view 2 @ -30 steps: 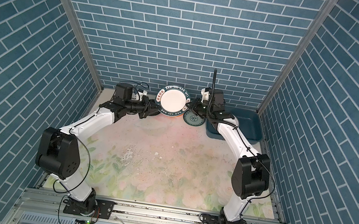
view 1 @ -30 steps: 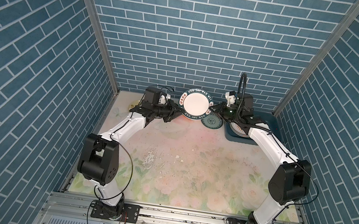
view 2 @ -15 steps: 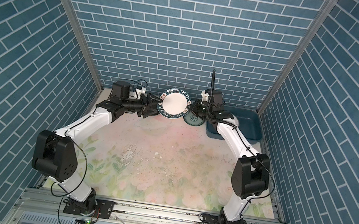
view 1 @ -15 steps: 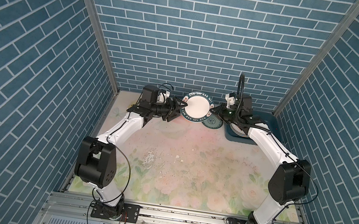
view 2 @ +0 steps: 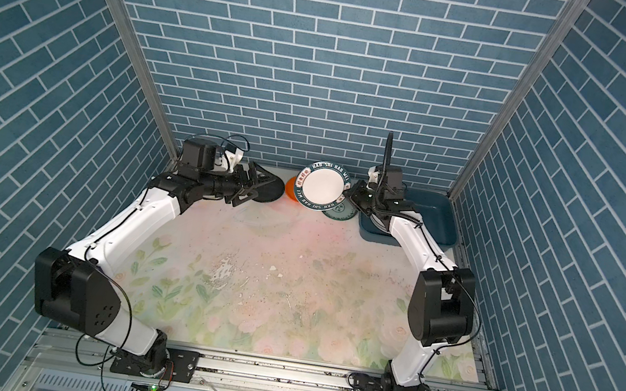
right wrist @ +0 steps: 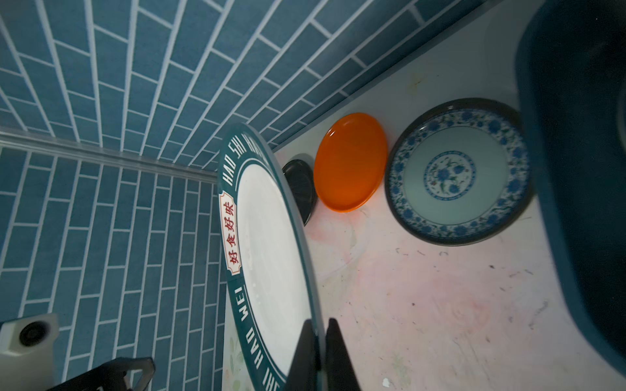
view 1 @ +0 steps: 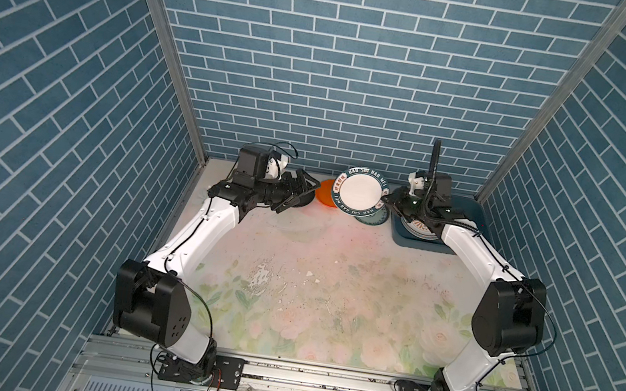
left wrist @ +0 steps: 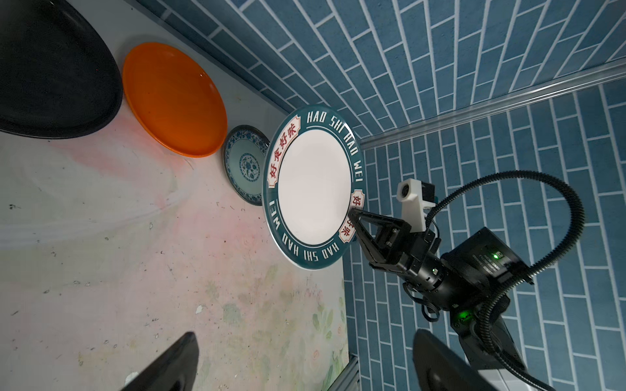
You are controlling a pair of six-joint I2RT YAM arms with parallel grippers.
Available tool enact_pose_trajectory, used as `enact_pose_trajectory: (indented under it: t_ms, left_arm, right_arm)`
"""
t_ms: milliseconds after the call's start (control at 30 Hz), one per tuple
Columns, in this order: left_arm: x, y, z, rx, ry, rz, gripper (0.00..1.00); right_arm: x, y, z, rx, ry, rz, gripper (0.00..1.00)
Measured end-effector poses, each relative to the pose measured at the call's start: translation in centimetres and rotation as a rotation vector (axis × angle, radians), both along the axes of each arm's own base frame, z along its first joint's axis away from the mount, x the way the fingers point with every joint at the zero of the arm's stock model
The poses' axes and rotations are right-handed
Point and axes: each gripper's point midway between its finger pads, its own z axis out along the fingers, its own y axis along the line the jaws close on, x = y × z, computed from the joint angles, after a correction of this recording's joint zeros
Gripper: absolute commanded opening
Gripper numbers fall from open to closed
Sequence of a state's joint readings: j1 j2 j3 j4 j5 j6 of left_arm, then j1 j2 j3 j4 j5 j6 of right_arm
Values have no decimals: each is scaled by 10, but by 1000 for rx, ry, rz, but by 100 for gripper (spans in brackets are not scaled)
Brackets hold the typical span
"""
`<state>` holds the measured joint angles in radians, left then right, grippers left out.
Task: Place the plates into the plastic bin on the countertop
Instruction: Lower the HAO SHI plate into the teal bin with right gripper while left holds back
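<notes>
A second earlier both grippers had pinched the lettered plate (view 1: 360,192), one on each side of its rim. The left gripper (view 1: 299,192) had since let go: its jaws stood wide apart and it had drawn back, well clear of the plate on the side away from the bin (view 1: 417,243). The right gripper (view 1: 386,200) alone held the plate, clamped tight on the rim nearest the bin. The plate hung tilted in the air above the tabletop (view 1: 331,283), just beside the bin, and had shifted slightly toward it and a little lower.

A blue-patterned plate (right wrist: 457,172) lay on the tabletop right beside the bin, an orange plate (right wrist: 350,162) lay farther from it, and a black plate (left wrist: 50,67) farthest.

In both top views the held plate covered part of the orange and patterned plates, and the left gripper hid much of the black one. The right arm hid part of the bin's inside. A plate with orange marks (view 1: 419,229) showed there only in part. In the right wrist view the bin was cut off at the edge and too dark to read. The left wrist view caught only the tips of its own fingers (left wrist: 169,365).
</notes>
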<state>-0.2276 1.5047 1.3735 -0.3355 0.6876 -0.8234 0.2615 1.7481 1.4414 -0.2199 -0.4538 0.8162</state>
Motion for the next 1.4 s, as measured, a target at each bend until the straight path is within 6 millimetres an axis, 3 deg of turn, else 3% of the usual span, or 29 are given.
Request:
enact_pose_trajectory:
  t_ms: [133,300,567,733,1000,1400]
  left_arm:
    - [-3,3,4,17,-21,3,100]
    - [-3,2,5,19,-33,-6,100]
    - [-14,-29,26,-22,-137,-126,100]
    - [-24,-44,30,-19,-177,-187,100]
    - [-26,-40,38,10,-220,-174,100]
    - [-27,-28,36,74,-229,-117,100]
  right_arm:
    - [5,-53,-16,-12,39,-114,0]
    - [10,-114,-20,-22,51,-256,0]
    - [17,-169,-24,-29,59,-376,0]
    - [23,-191,-45,-54,97,-422,0]
    - [27,-208,-96,-104,211,-446,0]
    - [52,-214,-115,-108,209,-458,0]
